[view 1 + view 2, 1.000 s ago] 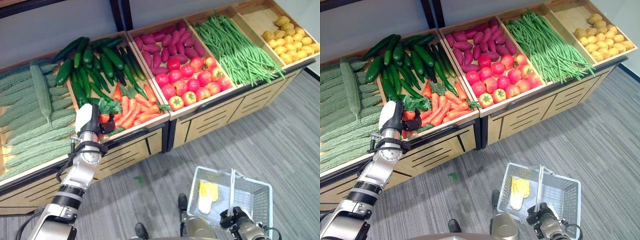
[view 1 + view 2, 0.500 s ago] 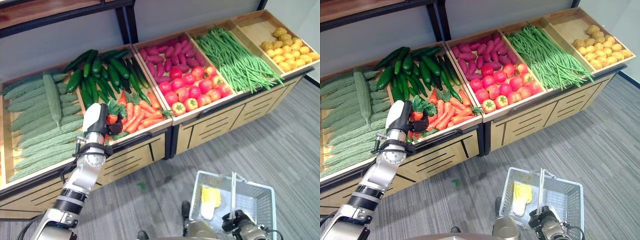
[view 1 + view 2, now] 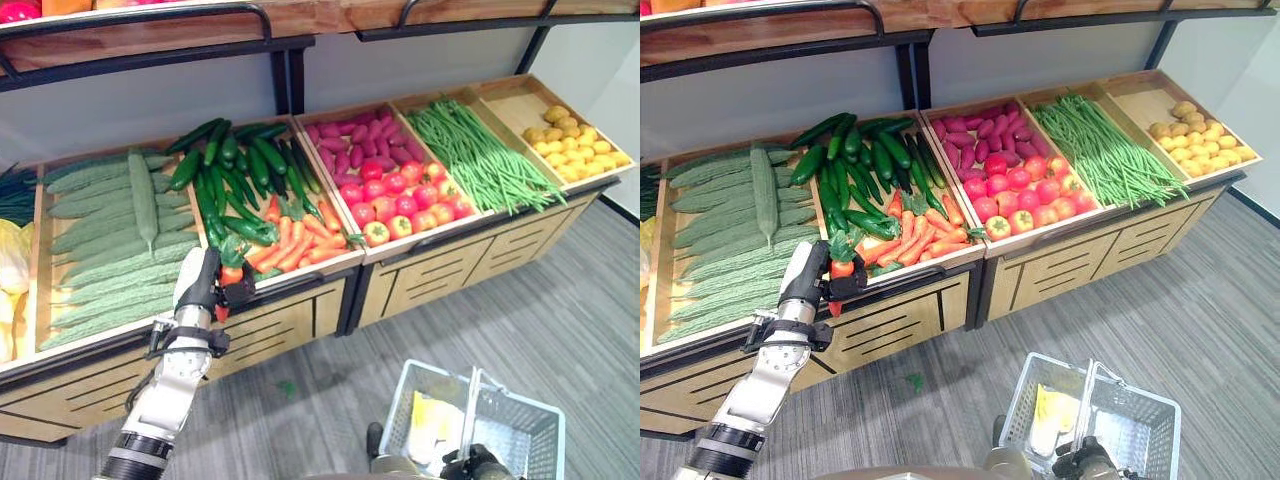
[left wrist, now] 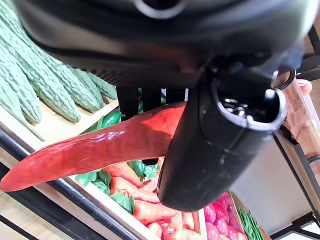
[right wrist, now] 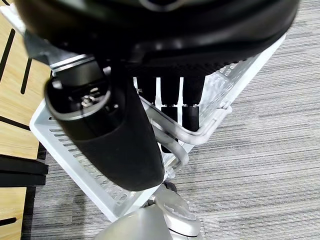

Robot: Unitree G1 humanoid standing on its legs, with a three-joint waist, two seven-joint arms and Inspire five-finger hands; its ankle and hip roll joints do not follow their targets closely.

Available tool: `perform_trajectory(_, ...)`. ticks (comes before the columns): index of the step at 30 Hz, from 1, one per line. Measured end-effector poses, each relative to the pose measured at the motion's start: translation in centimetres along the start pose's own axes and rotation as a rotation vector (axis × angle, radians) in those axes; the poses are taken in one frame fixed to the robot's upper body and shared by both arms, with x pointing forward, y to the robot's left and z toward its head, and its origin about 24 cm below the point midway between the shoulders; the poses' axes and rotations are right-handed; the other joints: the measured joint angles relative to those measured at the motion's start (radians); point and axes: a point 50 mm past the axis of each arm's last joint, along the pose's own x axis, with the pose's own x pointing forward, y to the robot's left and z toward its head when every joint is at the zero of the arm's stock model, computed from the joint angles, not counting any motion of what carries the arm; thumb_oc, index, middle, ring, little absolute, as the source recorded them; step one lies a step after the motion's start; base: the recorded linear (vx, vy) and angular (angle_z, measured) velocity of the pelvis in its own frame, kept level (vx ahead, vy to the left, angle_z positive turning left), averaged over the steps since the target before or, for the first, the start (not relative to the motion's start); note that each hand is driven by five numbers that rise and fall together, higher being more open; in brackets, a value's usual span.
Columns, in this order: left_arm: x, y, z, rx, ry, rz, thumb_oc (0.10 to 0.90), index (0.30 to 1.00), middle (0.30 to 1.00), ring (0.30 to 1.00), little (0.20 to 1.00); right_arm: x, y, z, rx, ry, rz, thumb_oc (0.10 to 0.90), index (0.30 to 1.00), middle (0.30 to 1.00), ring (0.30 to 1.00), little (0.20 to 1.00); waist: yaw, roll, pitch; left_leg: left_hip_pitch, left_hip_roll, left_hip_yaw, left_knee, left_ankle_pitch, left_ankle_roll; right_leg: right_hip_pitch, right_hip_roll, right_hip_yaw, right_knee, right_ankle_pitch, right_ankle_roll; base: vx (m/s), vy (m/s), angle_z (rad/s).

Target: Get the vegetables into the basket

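My left hand (image 3: 200,291) is shut on an orange-red carrot (image 3: 232,275) and holds it at the front edge of the carrot crate (image 3: 300,235). In the left wrist view the carrot (image 4: 100,145) lies across the curled fingers, with the thumb (image 4: 215,145) pressed over it. A light grey plastic basket (image 3: 525,435) hangs low at the right, above the floor, with a pale yellow leafy vegetable (image 3: 432,425) inside. My right hand (image 3: 470,466) grips its metal handle (image 5: 170,142), fingers curled round it.
The wooden stand holds bitter gourds (image 3: 110,240), cucumbers (image 3: 235,170), purple sweet potatoes and tomatoes (image 3: 405,205), green beans (image 3: 480,155) and potatoes (image 3: 575,145). An upper shelf (image 3: 150,45) overhangs the crates. Grey carpet lies between stand and basket.
The camera has pulled back and up, so the whole stand has shifted in view. My left hand has drawn the carrot from inside the crate back to its front edge.
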Motion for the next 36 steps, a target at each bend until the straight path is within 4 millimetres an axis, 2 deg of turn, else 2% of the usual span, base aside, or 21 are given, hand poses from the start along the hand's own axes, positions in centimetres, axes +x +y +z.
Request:
perform_trajectory(3,0.2,0.1,0.3,-0.012,-0.009,-0.001,0.400,0.300,0.300,0.300,0.300,0.0,-0.1,0.3,0.005,-0.009,-0.005,0.400,0.300,0.300,0.300,0.300,-0.012,-0.002,0.004,0.001,-0.004,0.013,0.000,-0.003,0.004,-0.003,-0.008,0.008,0.000,0.003,0.010,-0.02,0.067,-0.10)
perform_trajectory(7,0.8,0.3,1.0,-0.017,-0.035,0.009,0.400,0.300,0.300,0.300,0.300,-0.1,0.5,0.7,0.049,-0.025,0.001,0.400,0.300,0.300,0.300,0.300,-0.048,-0.024,0.028,0.000,-0.014,0.050,0.000,-0.006,0.005,-0.033,-0.008,0.038,0.000,0.007,0.019,-0.02,0.029,-0.24)
perform_trajectory(11,0.9,0.4,1.2,-0.030,-0.039,0.007,0.400,0.300,0.300,0.300,0.300,-0.1,0.8,1.4,0.064,-0.052,0.005,0.400,0.300,0.300,0.300,0.300,-0.063,-0.037,0.051,0.003,-0.008,0.103,0.001,-0.010,-0.001,-0.063,0.000,0.035,0.009,0.015,0.022,-0.05,-0.009,-0.45)
perform_trajectory(13,1.1,0.6,1.4,-0.025,-0.048,0.011,0.400,0.300,0.300,0.300,0.300,-0.1,0.6,2.1,0.065,-0.063,-0.002,0.400,0.300,0.300,0.300,0.300,-0.053,-0.036,0.075,0.014,0.012,0.164,0.002,-0.011,-0.003,-0.078,-0.017,-0.079,0.017,-0.025,0.006,-0.12,-0.023,-0.75)
perform_trajectory(14,1.2,0.6,1.5,-0.027,-0.053,0.014,0.400,0.300,0.300,0.300,0.300,0.0,0.4,2.4,0.069,-0.068,-0.010,0.400,0.300,0.300,0.300,0.300,-0.045,-0.022,0.087,0.016,0.034,0.184,0.002,-0.011,-0.003,-0.088,-0.027,-0.165,0.056,-0.044,0.004,-0.06,-0.006,-0.48)
perform_trajectory(16,1.3,0.7,1.8,-0.031,-0.060,0.016,0.400,0.300,0.300,0.300,0.300,0.0,0.2,2.4,0.089,-0.060,-0.021,0.400,0.300,0.300,0.300,0.300,-0.037,-0.008,0.106,0.028,0.062,0.203,0.003,-0.011,-0.007,-0.095,-0.060,-0.248,0.166,-0.068,0.003,0.01,0.015,-0.35)
perform_trajectory(17,1.3,0.7,1.7,-0.031,-0.057,0.016,0.400,0.300,0.300,0.300,0.300,0.0,0.1,1.9,0.088,-0.047,-0.030,0.400,0.300,0.300,0.300,0.300,-0.020,-0.007,0.107,0.045,0.072,0.215,0.001,-0.012,-0.022,-0.087,-0.090,-0.321,0.241,-0.103,-0.013,-0.01,-0.016,-0.45)
perform_trajectory(18,1.3,0.8,1.6,-0.033,-0.053,0.023,0.400,0.300,0.300,0.300,0.300,0.1,0.0,1.8,0.082,-0.043,-0.038,0.400,0.300,0.300,0.300,0.300,-0.008,-0.012,0.107,0.060,0.078,0.225,0.010,-0.019,-0.045,-0.078,-0.067,-0.335,0.249,-0.101,-0.040,-0.06,-0.064,-0.57)
perform_trajectory(19,1.3,0.9,1.4,-0.036,-0.046,0.027,0.400,0.300,0.300,0.300,0.300,0.1,-0.5,2.0,0.072,-0.050,-0.049,0.400,0.300,0.300,0.300,0.300,-0.002,-0.005,0.111,0.063,0.090,0.228,0.022,-0.022,-0.042,-0.076,-0.049,-0.331,0.245,-0.094,-0.057,-0.02,-0.071,-0.69)
perform_trajectory(21,1.6,1.4,1.6,-0.052,-0.049,0.050,0.400,0.300,0.300,0.300,0.300,0.1,-1.4,2.9,0.013,-0.085,-0.066,0.400,0.300,0.300,0.300,0.300,0.006,0.021,0.113,0.064,0.115,0.233,0.029,-0.022,-0.044,-0.057,0.004,-0.313,0.157,-0.068,-0.086,0.06,-0.110,-0.63)
perform_trajectory(23,1.8,1.6,2.0,-0.066,-0.059,0.064,0.400,0.300,0.300,0.300,0.300,0.1,-1.3,3.0,-0.019,-0.085,-0.059,0.400,0.300,0.300,0.300,0.300,0.007,0.032,0.109,0.084,0.140,0.246,0.028,-0.021,-0.047,-0.023,0.052,-0.299,0.090,-0.064,-0.087,0.11,-0.144,-0.40)
perform_trajectory(25,1.8,1.4,2.1,-0.076,-0.063,0.063,0.400,0.300,0.300,0.300,0.300,0.1,-1.0,2.2,-0.022,-0.061,-0.050,0.400,0.300,0.300,0.300,0.300,0.005,0.039,0.101,0.107,0.167,0.244,0.039,-0.021,-0.047,0.014,0.077,-0.296,0.060,-0.070,-0.094,0.07,-0.141,-0.18)
perform_trajectory(30,1.7,0.6,2.4,-0.116,-0.067,0.054,0.400,0.300,0.300,0.300,0.300,0.2,-1.3,1.3,-0.029,-0.033,-0.055,0.400,0.300,0.300,0.300,0.300,0.005,0.073,0.067,0.107,0.195,0.234,0.072,-0.014,-0.059,0.022,0.114,-0.258,0.037,-0.066,-0.113,0.08,-0.138,-0.25)
perform_trajectory(34,1.7,0.2,2.5,-0.144,-0.064,0.034,0.400,0.300,0.300,0.300,0.300,0.2,-1.4,0.8,-0.032,-0.018,-0.056,0.400,0.300,0.300,0.300,0.300,-0.003,0.082,0.051,0.107,0.196,0.229,0.074,-0.009,-0.066,0.022,0.115,-0.252,0.036,-0.061,-0.120,0.04,-0.083,-0.04)
perform_trajectory(36,1.7,0.1,2.5,-0.154,-0.062,0.031,0.400,0.300,0.300,0.300,0.300,0.2,-1.4,0.6,-0.033,-0.015,-0.055,0.400,0.300,0.300,0.300,0.300,-0.005,0.082,0.049,0.105,0.197,0.227,0.067,-0.009,-0.066,0.014,0.113,-0.253,0.036,-0.069,-0.109,0.08,-0.136,0.04)
